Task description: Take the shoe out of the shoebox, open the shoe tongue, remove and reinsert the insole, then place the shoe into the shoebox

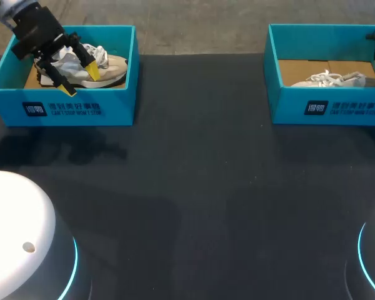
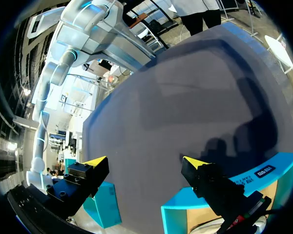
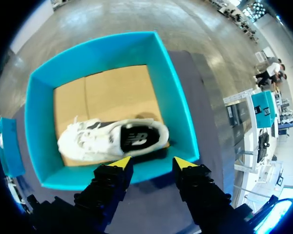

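1. Nothing appeared done: the beige and white sneaker (image 1: 109, 65) lay in the left teal cardboard shoebox (image 1: 62, 109) at the black table's (image 1: 200, 187) far left corner.
2. The white lace-up sneaker (image 3: 112, 141) lay in the right teal cardboard shoebox (image 3: 171, 92) at the far right corner.
3. The left gripper (image 1: 80, 80) hung over its sneaker, fingers apart and empty.
4. The right gripper (image 3: 152, 163) hovered above its box's near wall, fingers likewise spread.
5. Lifting out, tongue, insole and return all seemed left.

Colours against the black table (image 1: 194, 187).
Turquoise on left shoebox (image 1: 81, 111) and right shoebox (image 3: 173, 97), each with white print on a dark front patch and a brown cardboard floor; beige and white on left shoe (image 1: 112, 67); white on right shoe (image 3: 83, 144), with black insole (image 3: 136, 139); black with yellow tips on left gripper (image 1: 80, 80) and right gripper (image 3: 152, 162).
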Controlling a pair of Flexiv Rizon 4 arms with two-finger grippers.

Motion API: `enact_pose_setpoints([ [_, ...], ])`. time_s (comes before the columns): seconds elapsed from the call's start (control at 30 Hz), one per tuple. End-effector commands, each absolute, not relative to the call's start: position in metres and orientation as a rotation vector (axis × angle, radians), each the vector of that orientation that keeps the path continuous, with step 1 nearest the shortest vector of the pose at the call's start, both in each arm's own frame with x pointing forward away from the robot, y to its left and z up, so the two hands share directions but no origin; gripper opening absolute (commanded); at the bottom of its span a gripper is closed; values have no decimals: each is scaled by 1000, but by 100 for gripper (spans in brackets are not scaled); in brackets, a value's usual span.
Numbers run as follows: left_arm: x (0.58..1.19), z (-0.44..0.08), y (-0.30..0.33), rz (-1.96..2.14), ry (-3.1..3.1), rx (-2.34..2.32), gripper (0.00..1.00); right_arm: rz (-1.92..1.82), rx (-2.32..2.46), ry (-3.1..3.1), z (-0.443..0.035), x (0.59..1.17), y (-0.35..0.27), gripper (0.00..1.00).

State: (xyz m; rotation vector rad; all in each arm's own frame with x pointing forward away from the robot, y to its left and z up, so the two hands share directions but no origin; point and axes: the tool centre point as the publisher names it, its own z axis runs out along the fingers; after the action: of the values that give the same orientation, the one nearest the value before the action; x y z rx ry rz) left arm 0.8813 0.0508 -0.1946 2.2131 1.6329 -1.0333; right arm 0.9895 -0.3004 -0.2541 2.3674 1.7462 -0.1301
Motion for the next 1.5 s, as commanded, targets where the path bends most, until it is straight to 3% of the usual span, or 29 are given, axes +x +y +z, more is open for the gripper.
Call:
enact_pose_setpoints([
  [0.03,881,-194,51,-1031,1633,2215,100,-15,2325,1773,-228,959,-291,57],
  [0.13,881,-194,51,-1031,1633,2215,100,5,2304,1829,-218,948,-280,66],
  [0.2,881,-194,51,-1031,1633,2215,100,22,2301,1859,-215,943,-275,95],
  [0.23,881,-194,51,-1031,1633,2215,100,22,2301,1859,-215,943,-275,100],
  [0.73,893,-184,86,-856,1617,2308,100,22,2301,1859,-215,943,-275,100],
  [1.17,953,-182,158,-545,1776,2391,100,22,2301,1859,-215,943,-275,100],
  [1.5,999,-209,201,-215,1910,2530,100,22,2301,1859,-215,943,-275,100],
])
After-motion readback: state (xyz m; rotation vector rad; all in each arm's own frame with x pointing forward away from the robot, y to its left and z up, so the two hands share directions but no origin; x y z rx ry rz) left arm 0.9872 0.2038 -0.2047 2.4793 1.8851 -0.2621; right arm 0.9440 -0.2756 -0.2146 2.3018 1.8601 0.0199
